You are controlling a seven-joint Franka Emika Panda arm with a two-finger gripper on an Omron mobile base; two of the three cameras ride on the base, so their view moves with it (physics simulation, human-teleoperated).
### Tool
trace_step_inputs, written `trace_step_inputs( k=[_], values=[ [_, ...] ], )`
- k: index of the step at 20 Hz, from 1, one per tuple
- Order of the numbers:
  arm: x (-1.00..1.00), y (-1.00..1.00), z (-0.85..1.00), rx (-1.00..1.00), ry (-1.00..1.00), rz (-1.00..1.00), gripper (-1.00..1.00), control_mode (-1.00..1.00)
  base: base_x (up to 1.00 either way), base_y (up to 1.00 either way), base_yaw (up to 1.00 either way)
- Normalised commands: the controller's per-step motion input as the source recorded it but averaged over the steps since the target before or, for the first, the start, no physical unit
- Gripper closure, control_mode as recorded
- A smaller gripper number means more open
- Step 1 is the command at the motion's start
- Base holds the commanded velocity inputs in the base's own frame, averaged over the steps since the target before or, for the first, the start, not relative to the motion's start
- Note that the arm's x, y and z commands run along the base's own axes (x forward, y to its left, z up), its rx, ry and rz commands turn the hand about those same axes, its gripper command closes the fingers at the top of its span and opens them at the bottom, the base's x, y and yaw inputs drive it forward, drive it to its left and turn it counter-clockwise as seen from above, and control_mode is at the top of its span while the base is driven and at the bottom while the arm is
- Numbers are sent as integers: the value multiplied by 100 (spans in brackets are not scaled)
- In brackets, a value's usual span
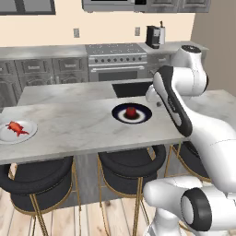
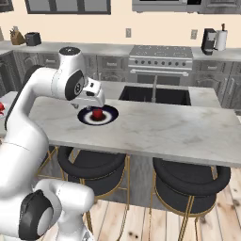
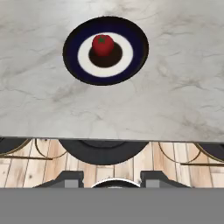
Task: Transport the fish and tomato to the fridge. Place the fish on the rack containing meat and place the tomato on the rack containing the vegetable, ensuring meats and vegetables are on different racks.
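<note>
The tomato [image 1: 131, 111] sits in the middle of a round dark blue plate [image 1: 144, 116] with a white ring, and this plate lies on the marble surface [image 1: 83, 129] of the kitchen island. In the hand view the tomato [image 3: 103, 44] is red with a small green spot on top, and the plate [image 3: 131, 65] is in the upper part of the picture, apart from the near edge of the surface.

The fish [image 1: 16, 128] (orange-red in colour) lies on a white plate [image 1: 5, 137] at the far left end of the same surface, well apart from the tomato.

The end effector [image 3: 111, 180] is near the front edge of the surface and looks down at it; its two dark tips [image 3: 65, 179] show at the bottom of the hand view. The jaws are open and they hold nothing. In the right base view the hand is just beside the blue plate [image 2: 110, 115], on its left side.

Black round stools [image 1: 131, 163] with golden legs stand under the surface.
</note>
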Motion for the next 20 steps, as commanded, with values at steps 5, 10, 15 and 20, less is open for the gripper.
trace_step_inputs(
  k=[5,10,15,20],
  values=[
    [-43,0,0,0,-2,0,-100,-100,0,0,0],
    [-79,2,3,0,-15,0,-100,-100,0,0,0],
    [-65,2,23,-1,-13,0,-100,-100,0,0,0],
    [-61,0,45,-4,-12,0,-100,-100,0,0,0]
  ],
)
